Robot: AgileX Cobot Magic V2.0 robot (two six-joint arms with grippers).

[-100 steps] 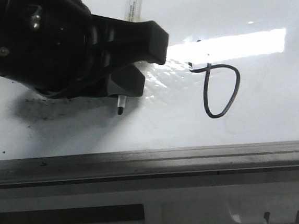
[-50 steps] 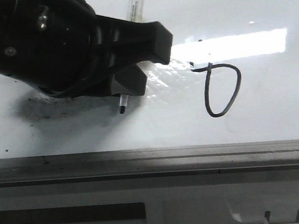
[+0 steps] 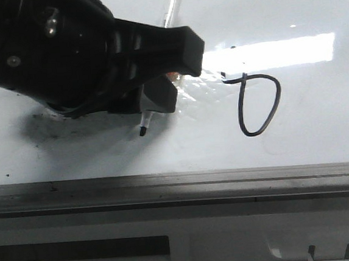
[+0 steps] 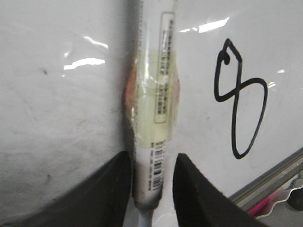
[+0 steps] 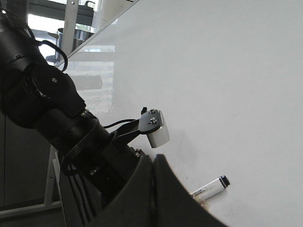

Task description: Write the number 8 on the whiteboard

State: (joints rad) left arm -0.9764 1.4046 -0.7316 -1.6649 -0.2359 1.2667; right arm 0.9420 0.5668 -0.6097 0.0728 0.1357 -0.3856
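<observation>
At the left of the front view we see the left arm's black gripper reaching over the large glossy white whiteboard, its two dark fingers open around a slim white marker pen. The pen's black tip pokes out below the fingers and sits at, or just above, the board; we cannot tell whether it touches. A grey shadow and black ink specks lie under the gripper.

In the left wrist view the same gripper has the pen's labelled barrel loose between its two pads.

To the right of the gripper, apart from the pen tip, stands the thin black hand-drawn number 8, just under a bright rectangular glare. The left wrist view shows it whole: a small upper loop joined to a longer lower one.

Along the near edge runs the grey metal ledge.

In the right wrist view the right gripper's dark fingers meet with nothing between them.
</observation>
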